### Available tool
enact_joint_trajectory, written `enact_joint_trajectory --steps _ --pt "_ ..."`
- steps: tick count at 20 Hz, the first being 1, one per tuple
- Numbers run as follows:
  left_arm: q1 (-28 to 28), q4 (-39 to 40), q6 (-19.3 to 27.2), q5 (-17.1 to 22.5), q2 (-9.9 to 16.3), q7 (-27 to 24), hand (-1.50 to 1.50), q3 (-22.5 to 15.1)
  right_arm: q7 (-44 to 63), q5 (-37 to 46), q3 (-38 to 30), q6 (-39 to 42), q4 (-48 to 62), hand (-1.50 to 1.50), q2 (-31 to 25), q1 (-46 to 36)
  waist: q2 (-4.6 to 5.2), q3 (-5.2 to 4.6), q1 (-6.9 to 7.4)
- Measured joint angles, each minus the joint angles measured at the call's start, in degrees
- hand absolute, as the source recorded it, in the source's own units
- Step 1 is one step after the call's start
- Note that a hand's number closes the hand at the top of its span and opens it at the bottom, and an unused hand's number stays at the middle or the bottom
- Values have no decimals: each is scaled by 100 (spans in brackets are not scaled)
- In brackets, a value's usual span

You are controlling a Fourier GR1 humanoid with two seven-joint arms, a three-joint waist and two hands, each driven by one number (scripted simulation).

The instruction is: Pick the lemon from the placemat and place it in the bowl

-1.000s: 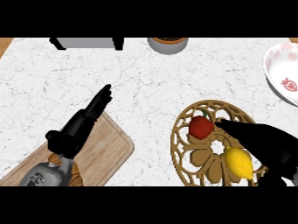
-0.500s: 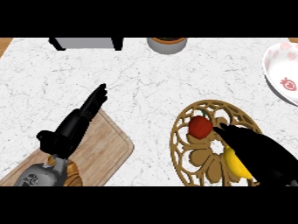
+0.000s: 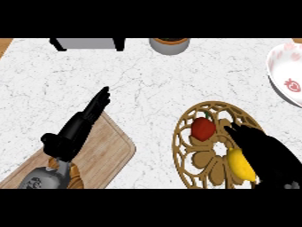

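Note:
The yellow lemon point(image 3: 240, 164) lies on the round openwork wooden placemat point(image 3: 187, 153), at its lower right. A red fruit point(image 3: 203, 128) sits just above it on the same mat. My right hand point(image 3: 268, 153) lies over the lemon's right side, hiding part of it. Its fingers point(image 3: 237, 131) stretch fairly straight up-left toward the red fruit, so it is open. The white bowl point(image 3: 296, 82) with red markings stands at the right edge, well above the mat. My left hand point(image 3: 80, 126) rests open over the cutting board, fingers pointing up-right.
A wooden cutting board point(image 3: 104, 155) lies at the lower left under my left arm. At the counter's far edge stand a grey and black appliance point(image 3: 87, 43) and a round jar point(image 3: 171, 45). Bare white marble lies between the mat and the bowl.
My right hand has slid down and left onto the lemon, covering more of it. The lemon and red fruit have stayed in place. The left hand has barely moved.

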Motion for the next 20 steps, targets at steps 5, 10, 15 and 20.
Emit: enact_joint_trajectory --steps 5,10,15,20 --pt "-45 -25 -116 -70 -54 58 0 136 -281 316 -225 178 508 -150 333 66 3 1 13" --pt "14 -27 -210 -187 -193 52 0 205 -679 736 -437 303 869 -150 656 196 3 0 12" --pt "60 -198 -378 -197 -211 203 0 327 -1284 1060 -698 268 1133 150 850 321 1 0 9" --pt "-17 -96 -322 -374 -384 181 0 317 -1945 1539 -728 -33 1336 150 984 296 0 -3 6"
